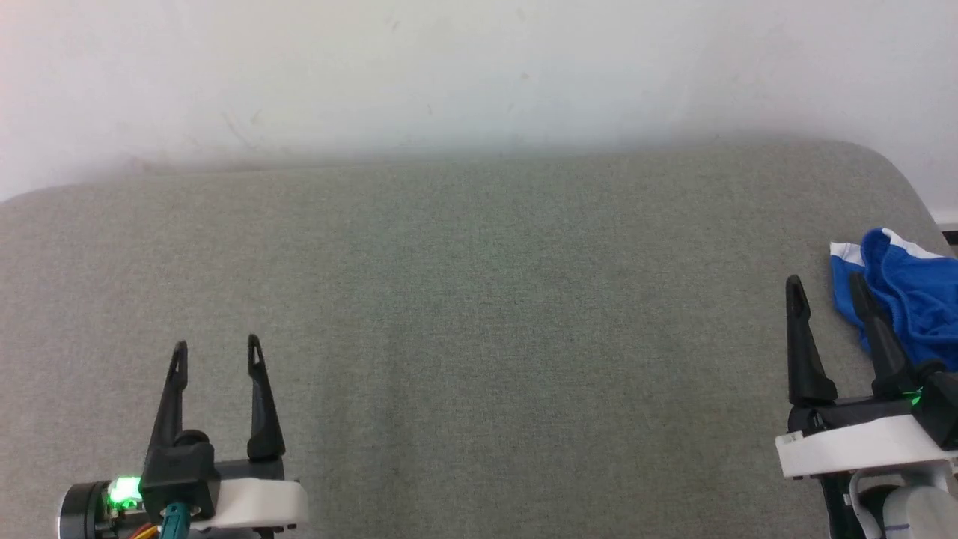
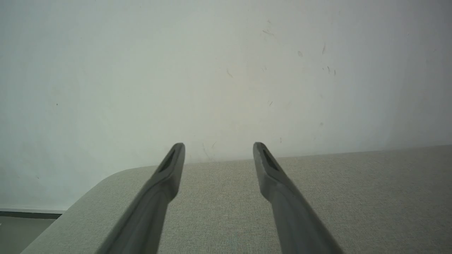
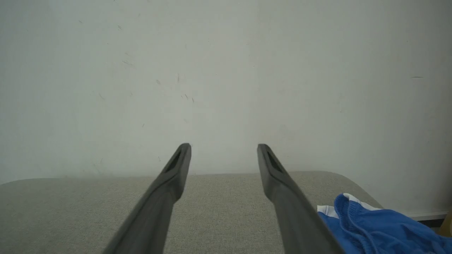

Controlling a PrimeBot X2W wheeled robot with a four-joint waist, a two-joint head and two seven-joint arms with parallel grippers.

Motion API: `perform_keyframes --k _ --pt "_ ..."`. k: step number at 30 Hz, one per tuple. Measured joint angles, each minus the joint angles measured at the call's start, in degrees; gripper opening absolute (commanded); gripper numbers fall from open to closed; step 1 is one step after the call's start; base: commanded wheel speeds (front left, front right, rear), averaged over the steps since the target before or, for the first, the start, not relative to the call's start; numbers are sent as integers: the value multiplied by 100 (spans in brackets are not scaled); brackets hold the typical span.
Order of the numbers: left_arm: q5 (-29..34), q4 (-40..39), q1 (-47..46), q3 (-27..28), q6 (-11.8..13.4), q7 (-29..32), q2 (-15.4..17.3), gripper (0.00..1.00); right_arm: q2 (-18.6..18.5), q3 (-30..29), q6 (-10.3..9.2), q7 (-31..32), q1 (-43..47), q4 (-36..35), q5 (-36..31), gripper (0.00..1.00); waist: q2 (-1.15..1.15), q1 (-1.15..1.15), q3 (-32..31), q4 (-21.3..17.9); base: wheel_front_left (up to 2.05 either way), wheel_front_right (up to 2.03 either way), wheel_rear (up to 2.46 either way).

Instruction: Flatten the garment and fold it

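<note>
Now, your L gripper (image 1: 217,343) & R gripper (image 1: 825,281) gape wide, empty; blue shorts (image 1: 917,296) bunched at counter (image 1: 479,314) right edge.

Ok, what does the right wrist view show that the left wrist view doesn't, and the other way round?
Right wrist view: the blue garment bunched at the right end of the grey surface, just beside the right gripper. Left wrist view: the left gripper, the surface's rounded left corner and a strip of floor. Shared: jaws open and empty, the grey surface, and the pale wall behind.
</note>
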Motion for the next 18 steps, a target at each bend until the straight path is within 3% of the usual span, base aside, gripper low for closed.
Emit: perform_keyframes --k 3,4,18 --pt "48 16 24 -11 -59 0 0 100 18 13 1 0 81 -13 -73 100 0 0 -73 23 0 0 0" --pt "45 16 21 -16 -59 3 2 0 14 16 2 4 85 -4 -74 0 0 -1 -75 24 0 0 0" --pt "44 48 8 -11 -142 119 -22 0 11 32 2 116 84 3 -133 0 0 0 -91 33 0 0 0"
